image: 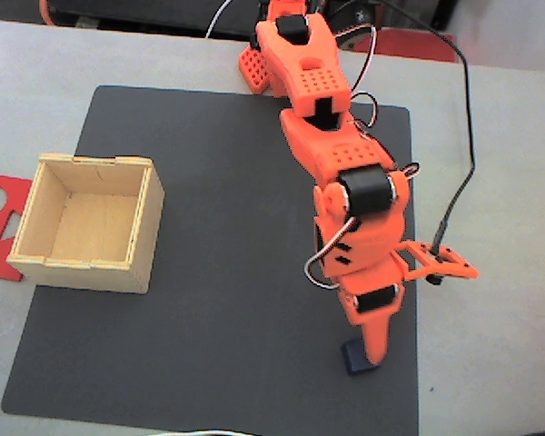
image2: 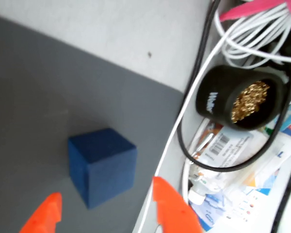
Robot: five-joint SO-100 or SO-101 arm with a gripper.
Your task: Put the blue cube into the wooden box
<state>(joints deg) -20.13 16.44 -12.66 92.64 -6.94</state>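
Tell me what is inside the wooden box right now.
In the fixed view, the wooden box holds nothing: its bare plywood floor shows. The near walls hide only a thin strip of floor. The blue cube sits on the dark mat, under the gripper.

The arm (image: 331, 154) is built of bright orange printed plastic segments, several with grids of small round holes on their flat faces. Black servo motors (image: 368, 189) sit set into the joints, one at the upper link, one at the wrist and one lower near the gripper (image: 368, 354). Thin white, red and black wires loop between segments. An orange handle-like bracket (image: 440, 259) projects from one side. In the wrist view the two fingertips (image2: 170, 204) appear as smooth orange tapered points with rounded edges.
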